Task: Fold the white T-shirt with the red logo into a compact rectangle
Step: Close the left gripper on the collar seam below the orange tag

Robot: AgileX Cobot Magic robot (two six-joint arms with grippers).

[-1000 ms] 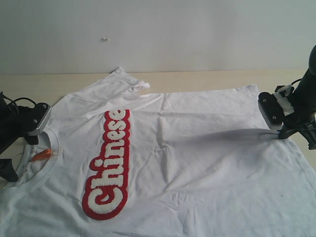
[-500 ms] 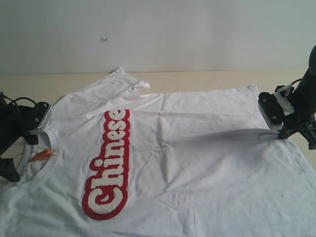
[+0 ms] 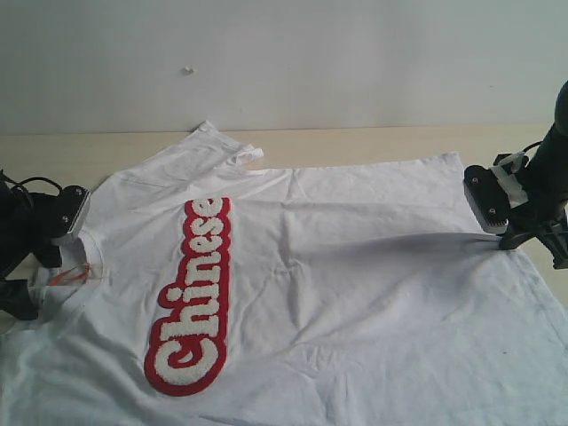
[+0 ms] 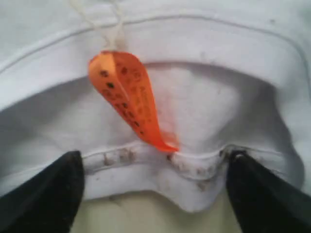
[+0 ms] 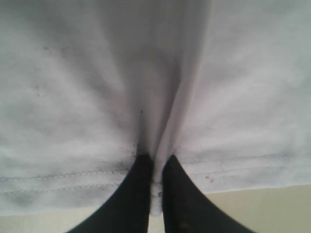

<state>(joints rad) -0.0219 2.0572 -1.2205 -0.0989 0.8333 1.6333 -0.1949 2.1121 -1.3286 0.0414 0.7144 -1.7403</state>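
Note:
The white T-shirt (image 3: pixel 355 293) lies spread face up on the table, collar at the left, hem at the right. The red logo (image 3: pixel 188 297) reading "Chinese" runs along its chest. My left gripper (image 3: pixel 55 253) (image 4: pixel 153 194) is open, its black fingers (image 4: pixel 48 194) wide apart on either side of the ribbed collar (image 4: pixel 160 167). The orange neck tag (image 4: pixel 129 97) (image 3: pixel 67 276) hangs just beyond. My right gripper (image 3: pixel 493 232) (image 5: pixel 158 177) is shut on a pinched fold of the hem, raising a ridge in the cloth.
The pale wooden table (image 3: pixel 355 142) shows bare behind the shirt, up to a white wall (image 3: pixel 284 53). One sleeve (image 3: pixel 222 146) points toward that wall. The shirt's near part runs out of the exterior view at the bottom.
My left gripper has begun to close at the collar, and the collar and chest cloth shifted slightly left with it. The right gripper has held still on the hem.

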